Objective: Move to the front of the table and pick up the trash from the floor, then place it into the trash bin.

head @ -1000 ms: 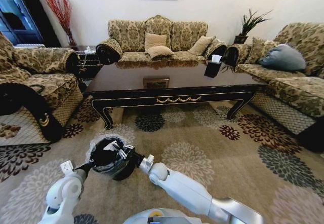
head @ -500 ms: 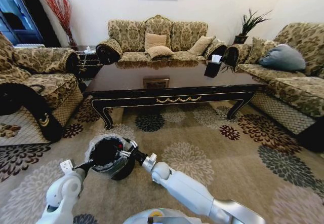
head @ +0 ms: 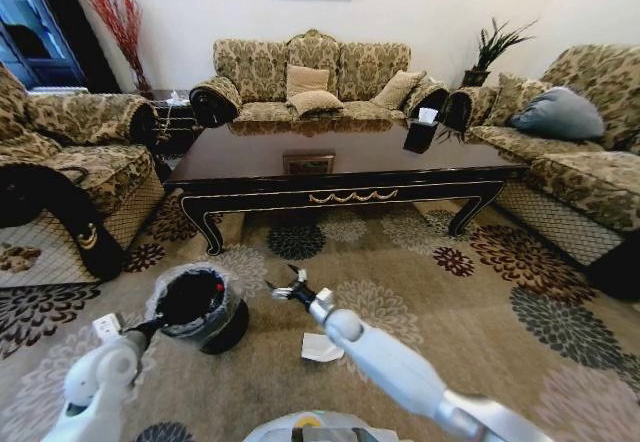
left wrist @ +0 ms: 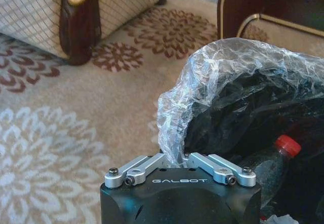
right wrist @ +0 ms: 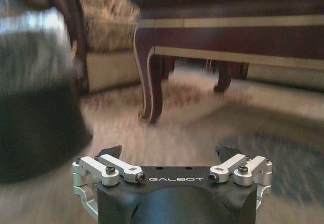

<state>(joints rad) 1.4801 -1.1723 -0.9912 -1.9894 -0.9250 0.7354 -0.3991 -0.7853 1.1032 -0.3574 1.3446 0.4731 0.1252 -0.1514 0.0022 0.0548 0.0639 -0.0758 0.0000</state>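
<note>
**A:** Where does your right end effector (head: 290, 287) sit?

**B:** You have it low over the carpet (head: 450, 302), in front of the table (head: 340, 177), between the bin (head: 197, 307) and a flower in the carpet's pattern. Its fingers are spread apart with nothing between them; in the right wrist view the two dark fingertips (right wrist: 112, 151) stand wide, facing a curved table leg (right wrist: 152, 82).

**A:** And the trash?

**B:** You can see a white paper napkin (head: 321, 348) lying flat on the carpet, just beside the right forearm and nearer the robot than the end effector. It is apart from the fingers, not touching them.

**A:** What about the left side?

**B:** Your left end effector (left wrist: 174, 158) is pinched on the bin's crinkled plastic liner (left wrist: 212, 82) at the rim, holding a fold of it. In the head view the left arm reaches to the bin's near edge, and the bin tips toward it.

**A:** What is in the bin?

**B:** You can see a clear bottle (left wrist: 263, 165) with a red cap (left wrist: 287, 145) lying inside against the dark wall, and a bit of something white at the bottom edge of the left wrist view, too little to name. In the head view a red spot shows inside the dark opening.

**A:** And the tabletop?

**B:** A dark tissue box (head: 421, 132) stands near its far right corner, and the wall picture is reflected near the front middle.
</note>
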